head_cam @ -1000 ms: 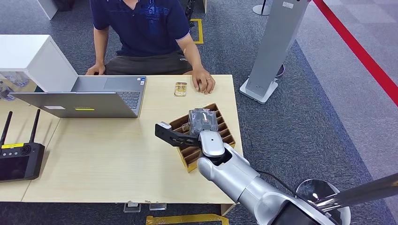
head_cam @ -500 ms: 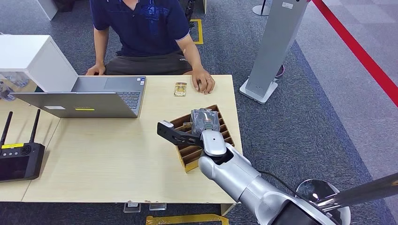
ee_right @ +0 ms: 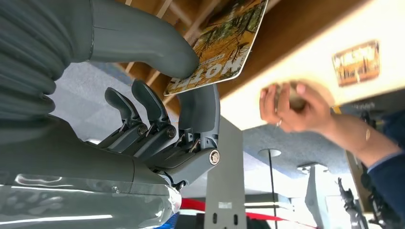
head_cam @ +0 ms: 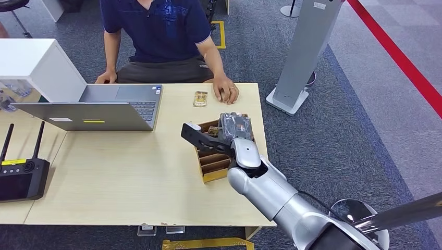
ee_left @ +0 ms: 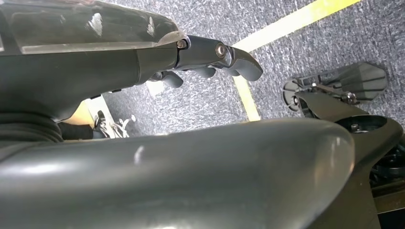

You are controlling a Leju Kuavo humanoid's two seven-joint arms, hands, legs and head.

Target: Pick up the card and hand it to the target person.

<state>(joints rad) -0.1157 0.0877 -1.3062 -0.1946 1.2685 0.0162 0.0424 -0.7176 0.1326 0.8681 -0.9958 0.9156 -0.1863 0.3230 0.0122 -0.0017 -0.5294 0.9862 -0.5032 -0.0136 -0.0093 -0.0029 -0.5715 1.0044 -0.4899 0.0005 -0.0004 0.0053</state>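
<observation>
Your printed card with the yellow-and-green picture [ee_right: 222, 45] is pinched between the right hand's [head_cam: 233, 130] thick grey thumb and a dark finger, just over the brown slotted wooden card box [head_cam: 211, 166]; in the last second that hand has carried it a little farther toward the seated person in the navy shirt [head_cam: 156, 31]. The pick looks done and the handover is starting; their hand [head_cam: 227, 92] rests on the pale wooden table [head_cam: 120, 177] beyond the box. Your left hand [ee_left: 210, 57] hangs over the carpet, fingers curled around nothing.
</observation>
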